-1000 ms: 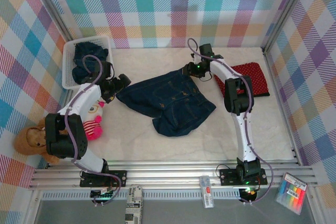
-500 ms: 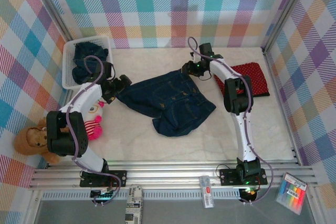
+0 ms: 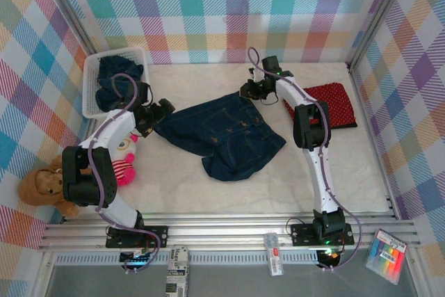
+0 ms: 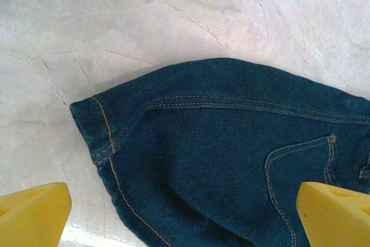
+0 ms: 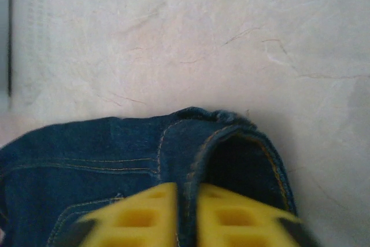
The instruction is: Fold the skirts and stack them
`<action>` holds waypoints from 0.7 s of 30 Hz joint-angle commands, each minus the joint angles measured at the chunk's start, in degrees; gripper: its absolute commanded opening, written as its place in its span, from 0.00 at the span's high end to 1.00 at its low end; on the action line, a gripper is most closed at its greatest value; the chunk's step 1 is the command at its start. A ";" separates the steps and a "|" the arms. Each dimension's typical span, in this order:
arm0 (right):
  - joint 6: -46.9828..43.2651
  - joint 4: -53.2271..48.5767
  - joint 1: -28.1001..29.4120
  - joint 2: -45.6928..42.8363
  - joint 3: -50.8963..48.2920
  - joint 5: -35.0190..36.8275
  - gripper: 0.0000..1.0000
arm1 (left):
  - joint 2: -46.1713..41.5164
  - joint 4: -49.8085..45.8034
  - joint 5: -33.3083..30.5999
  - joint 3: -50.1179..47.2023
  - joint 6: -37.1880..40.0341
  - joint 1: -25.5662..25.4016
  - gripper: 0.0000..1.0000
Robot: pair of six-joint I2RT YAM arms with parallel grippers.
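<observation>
A dark blue denim skirt [image 3: 222, 133] lies spread in the middle of the table. My right gripper [image 3: 249, 92] is shut on its far right corner; in the right wrist view the yellow fingers [image 5: 144, 215] pinch the waistband of the denim skirt [image 5: 87, 160]. At the skirt's left corner my left gripper [image 3: 158, 117] hangs open, its yellow fingertips [image 4: 34, 215] wide apart over the denim skirt [image 4: 219, 160]. A red skirt with white dots [image 3: 327, 106] lies folded on black cloth at the right. More dark cloth [image 3: 118, 78] fills the white basket [image 3: 88, 95].
Pink and brown plush toys [image 3: 52, 184] lie at the left edge near the left arm. Plaid walls close in the table on three sides. A metal rail [image 3: 229, 231] runs along the near edge.
My right gripper has shut on the skirt's far corner. The left gripper has stayed open at the left corner.
</observation>
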 commanded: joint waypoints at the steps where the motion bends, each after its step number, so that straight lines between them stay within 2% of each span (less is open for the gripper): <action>1: -1.00 1.02 0.32 -4.97 -3.53 -2.24 1.00 | 0.32 0.09 1.20 -1.38 -0.22 0.70 0.00; 5: -0.81 9.59 -1.26 -17.59 -19.87 -4.62 1.00 | -0.96 0.56 2.99 -3.15 0.65 0.70 0.00; 11: -4.52 11.95 -3.69 -29.24 -39.84 -5.16 1.00 | -1.43 0.50 2.83 -7.29 1.96 0.70 0.00; 16: -3.56 12.31 -4.08 -30.02 -44.43 -4.08 1.00 | 1.88 4.33 4.60 -8.11 3.98 0.69 0.06; 21: -0.97 14.68 -4.10 -29.15 -44.80 -4.50 1.00 | 6.92 9.83 7.00 -5.84 5.95 0.72 0.19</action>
